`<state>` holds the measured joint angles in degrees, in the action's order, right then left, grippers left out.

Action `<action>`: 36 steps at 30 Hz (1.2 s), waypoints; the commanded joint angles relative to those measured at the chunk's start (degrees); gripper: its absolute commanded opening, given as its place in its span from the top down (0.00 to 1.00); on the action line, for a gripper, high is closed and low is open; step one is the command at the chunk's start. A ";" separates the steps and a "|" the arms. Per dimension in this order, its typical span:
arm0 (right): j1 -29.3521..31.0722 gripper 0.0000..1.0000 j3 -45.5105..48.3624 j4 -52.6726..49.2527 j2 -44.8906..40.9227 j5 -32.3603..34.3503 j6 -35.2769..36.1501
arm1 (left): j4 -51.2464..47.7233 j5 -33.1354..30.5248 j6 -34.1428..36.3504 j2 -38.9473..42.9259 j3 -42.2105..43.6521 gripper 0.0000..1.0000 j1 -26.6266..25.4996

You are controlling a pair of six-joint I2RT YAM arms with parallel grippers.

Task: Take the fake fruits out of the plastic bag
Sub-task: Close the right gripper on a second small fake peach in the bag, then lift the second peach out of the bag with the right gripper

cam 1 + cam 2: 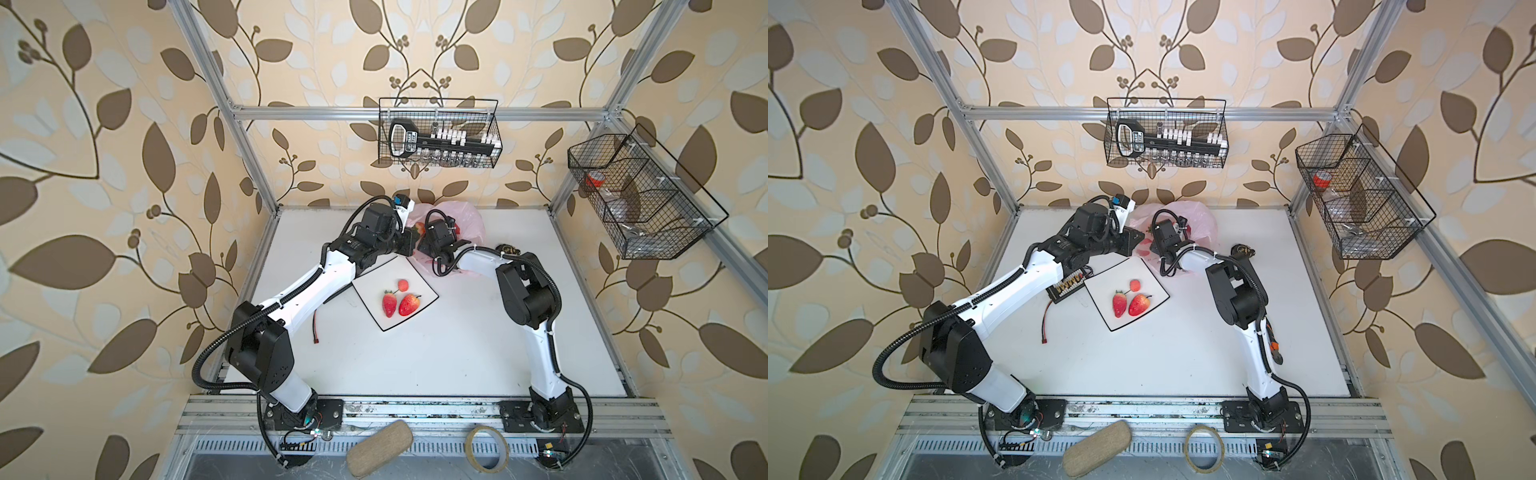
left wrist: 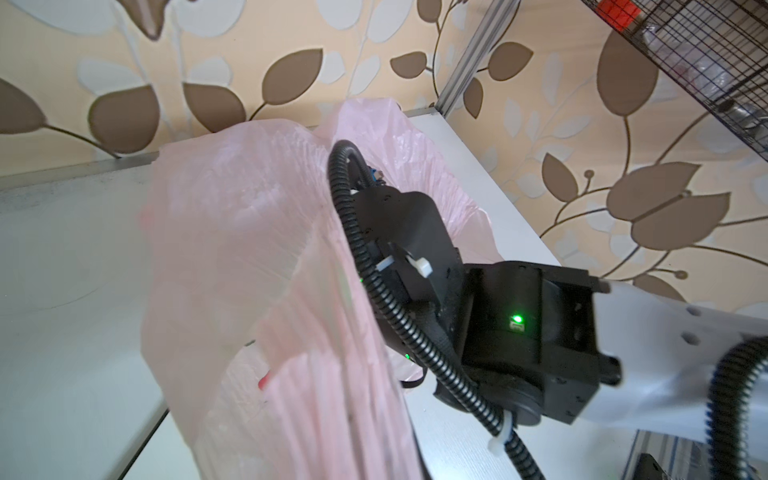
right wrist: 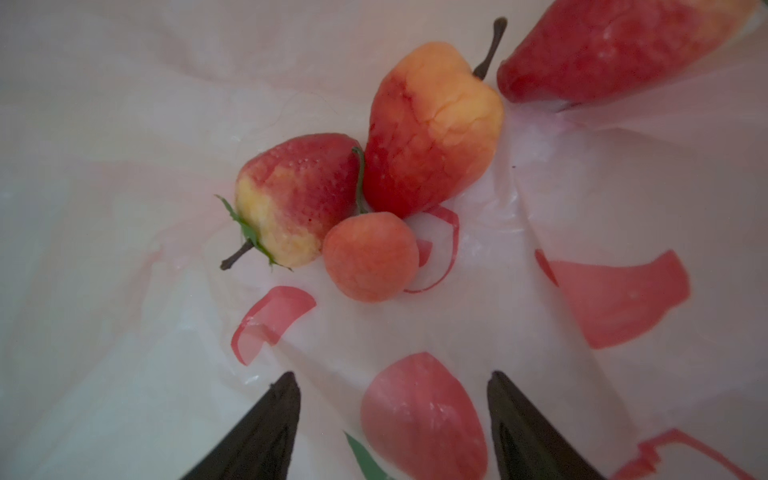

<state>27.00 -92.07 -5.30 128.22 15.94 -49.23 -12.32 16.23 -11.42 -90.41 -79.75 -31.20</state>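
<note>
Thin, translucent, crinkled plastic bag (image 2: 249, 232); strawberry (image 3: 299, 195) glossy, dimpled; cherry (image 3: 370, 257) matt, finely rough; plate (image 1: 370, 289) smooth.

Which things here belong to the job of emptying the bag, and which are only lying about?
Belong to the job: pink bag; strawberries and a cherry inside it; plate holding two more strawberries and another cherry.

Only lying about: back wire basket; side wire basket; tape ring; brown pad; circuit board; red wire.
</note>
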 commanded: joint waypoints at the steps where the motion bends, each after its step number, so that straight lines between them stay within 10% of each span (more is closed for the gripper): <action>1: -0.60 0.27 -1.63 2.40 2.02 -1.90 -1.96 | 1.81 4.92 2.05 0.00 -3.48 1.00 -0.90; 16: -0.76 0.40 -12.57 -6.88 10.91 -0.83 -8.02 | 0.63 10.46 3.90 -1.87 -6.80 1.00 -1.90; 25: -2.01 0.62 -7.61 -4.13 5.12 -2.17 -4.63 | -2.51 -2.00 5.02 -0.67 -4.77 1.00 -1.93; 36: -4.40 0.64 9.94 3.81 -11.36 -6.85 -2.44 | -0.48 -10.27 3.44 0.59 -0.48 1.00 -1.79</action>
<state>23.09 -85.38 -4.40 120.97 10.72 -52.36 -14.59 8.95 -7.75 -92.51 -80.64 -32.67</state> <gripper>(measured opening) 0.359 0.047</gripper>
